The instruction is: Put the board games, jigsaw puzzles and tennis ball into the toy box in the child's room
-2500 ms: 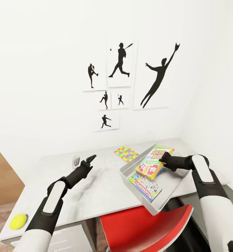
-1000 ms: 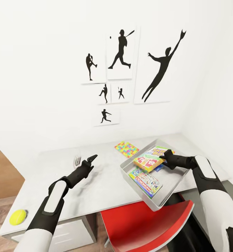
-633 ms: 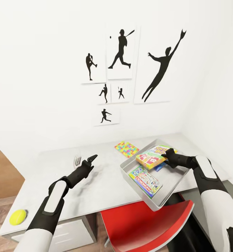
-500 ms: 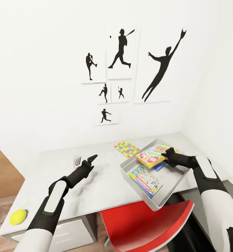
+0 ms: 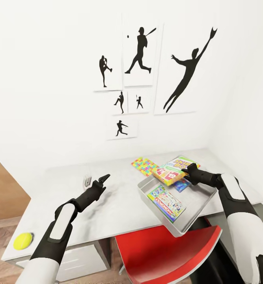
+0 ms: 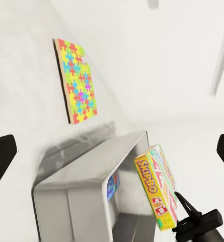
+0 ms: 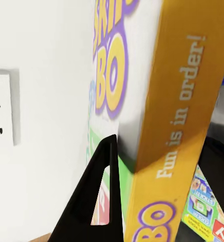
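Clamped on the near edge of the Skip-Bo box [image 5: 174, 169], our right gripper [image 5: 189, 173] holds that flat printed card box tilted above the far wall of the toy box [image 5: 186, 221]; in the right wrist view one dark finger [image 7: 99, 201] lies flat against the box's white face beside its orange spine. Our left gripper [image 5: 103, 179] hovers over the tabletop [image 5: 119, 205] with its jaws spread wide and nothing between them.

We see the toy box as a shallow pale grey bin with smooth sloped walls, at about 4 o'clock on the tabletop, its near corner overhanging the edge above the glossy red chair [image 5: 166, 252]. On its floor lies the thin Monopoly box [image 5: 166, 201], with a small blue game box [image 5: 181, 184] at its 1 o'clock. A flat jigsaw puzzle [image 5: 144, 166] of interlocking yellow, pink, blue and green pieces lies just beyond the bin. The tennis ball [image 5: 22, 240], round and yellow-green, sits at the mottled grey tabletop's 8 o'clock corner.
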